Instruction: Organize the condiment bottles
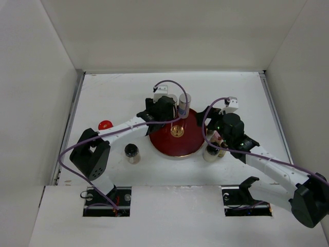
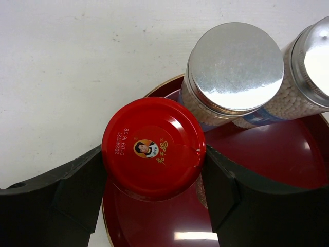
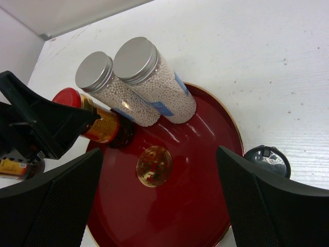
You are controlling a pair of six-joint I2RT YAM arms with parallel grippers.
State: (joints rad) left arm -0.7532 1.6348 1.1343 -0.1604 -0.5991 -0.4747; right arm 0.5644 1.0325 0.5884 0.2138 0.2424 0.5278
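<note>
Left wrist view has the action: the left claw (image 2: 153,177) is pinching the red-capped jar (image 2: 154,146) by the body, below the lid, 1 finger on each side. The jar is over the rim of the tray (image 2: 288,154), but I cannot tell whether its base is down on it. Just beside the jar, 2 silver-capped bottles (image 3: 164,87) full of white beads stand upright at the tray's far edge.

The right claw (image 3: 159,206) hangs spread wide above the tray's right rim, holding nothing. A black-capped bottle (image 3: 267,160) sits on the tabletop (image 1: 118,92) just off the tray's rim. From above, a dark jar (image 1: 132,153) and a red-topped jar (image 1: 105,124) stand on the left, apart from the tray.

Now the handling, by the look of it. The red-capped jar is likely glass: stiff, smooth and fairly weighty if full, so a hard knock could crack it. Its lid is broad and hard-edged, a fair place to pinch, though the glossy top could slip. A hold lower, on the shoulder, may be surer.

The bead bottles are tall and narrow and should tip easily. Take them low on the body, and go gently when setting the jar down beside them.
</note>
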